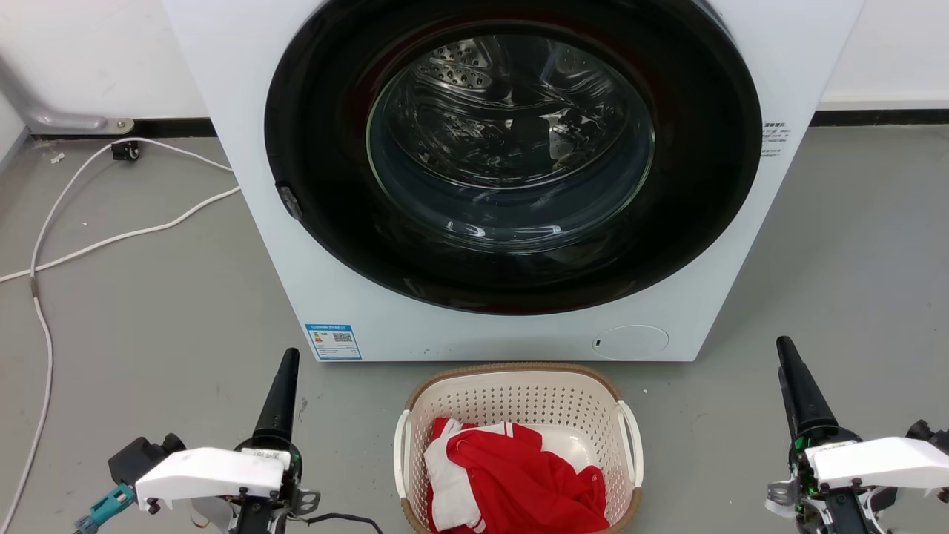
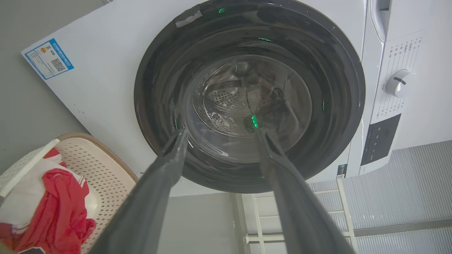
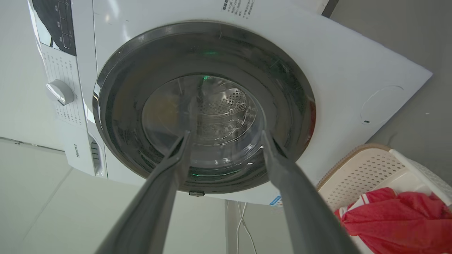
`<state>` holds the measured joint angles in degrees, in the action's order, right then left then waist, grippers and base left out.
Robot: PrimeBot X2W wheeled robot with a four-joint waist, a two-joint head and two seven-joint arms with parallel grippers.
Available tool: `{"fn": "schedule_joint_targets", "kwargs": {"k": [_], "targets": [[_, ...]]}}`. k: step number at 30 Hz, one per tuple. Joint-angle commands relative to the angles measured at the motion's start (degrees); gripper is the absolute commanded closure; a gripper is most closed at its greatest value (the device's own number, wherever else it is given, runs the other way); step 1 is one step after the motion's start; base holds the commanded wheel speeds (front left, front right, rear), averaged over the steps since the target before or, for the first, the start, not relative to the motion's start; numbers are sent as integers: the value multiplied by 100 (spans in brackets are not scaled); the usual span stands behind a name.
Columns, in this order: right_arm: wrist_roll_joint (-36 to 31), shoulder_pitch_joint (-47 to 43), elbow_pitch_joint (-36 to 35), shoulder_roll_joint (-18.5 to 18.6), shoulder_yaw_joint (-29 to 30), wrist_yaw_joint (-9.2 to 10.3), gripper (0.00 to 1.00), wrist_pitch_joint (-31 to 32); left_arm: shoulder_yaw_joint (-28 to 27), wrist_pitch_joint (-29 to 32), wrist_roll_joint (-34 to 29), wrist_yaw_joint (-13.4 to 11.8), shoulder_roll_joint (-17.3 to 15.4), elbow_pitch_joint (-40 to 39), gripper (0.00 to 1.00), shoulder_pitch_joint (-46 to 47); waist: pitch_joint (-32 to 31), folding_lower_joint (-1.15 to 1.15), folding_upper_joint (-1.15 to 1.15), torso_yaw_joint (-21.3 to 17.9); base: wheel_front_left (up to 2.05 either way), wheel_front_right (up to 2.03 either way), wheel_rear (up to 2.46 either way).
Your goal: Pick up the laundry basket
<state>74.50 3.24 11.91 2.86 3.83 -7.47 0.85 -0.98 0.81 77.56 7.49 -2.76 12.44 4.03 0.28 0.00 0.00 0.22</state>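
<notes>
- Laundry basket (image 1: pixel 519 404): upright on the floor (image 1: pixel 148 319), just in front of the washing machine (image 1: pixel 245 222), between the two tools.
- Red-and-white garment (image 1: pixel 519 475): heaped inside the basket.
- Left tool (image 2: pixel 221 131): fingers spread, gripping nothing, apart from the basket.
- Right tool (image 3: pixel 226 133): fingers spread, gripping nothing, apart from the basket.
- White cable (image 1: pixel 111 237): on the floor, left of the machine.

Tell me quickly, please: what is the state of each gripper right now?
Left gripper: open, holding nothing.
Right gripper: open, holding nothing.
</notes>
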Motion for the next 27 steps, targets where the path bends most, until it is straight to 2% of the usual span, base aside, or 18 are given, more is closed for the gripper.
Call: {"fn": "schedule_joint_targets", "kwargs": {"k": [1,9,18,27], "targets": [[-247,31,-142,18,-10,-2,0,-57,22,-48,-216,0,-21,-133,0,112,0,0,0,0,0,0,0],[-1503,-68,-325,17,-45,-2,0,-241,138,-232,-1241,-97,-15,-270,0,53,-4,0,0,-5,0,0,0],[-2412,-172,-401,15,-37,-2,0,-427,311,-420,-2331,-241,-16,-346,0,42,-5,0,0,-5,0,0,0],[-3296,-231,-526,14,-77,-2,0,-534,419,-590,-3168,-350,-16,-397,0,28,3,0,0,-4,0,0,0]]}}
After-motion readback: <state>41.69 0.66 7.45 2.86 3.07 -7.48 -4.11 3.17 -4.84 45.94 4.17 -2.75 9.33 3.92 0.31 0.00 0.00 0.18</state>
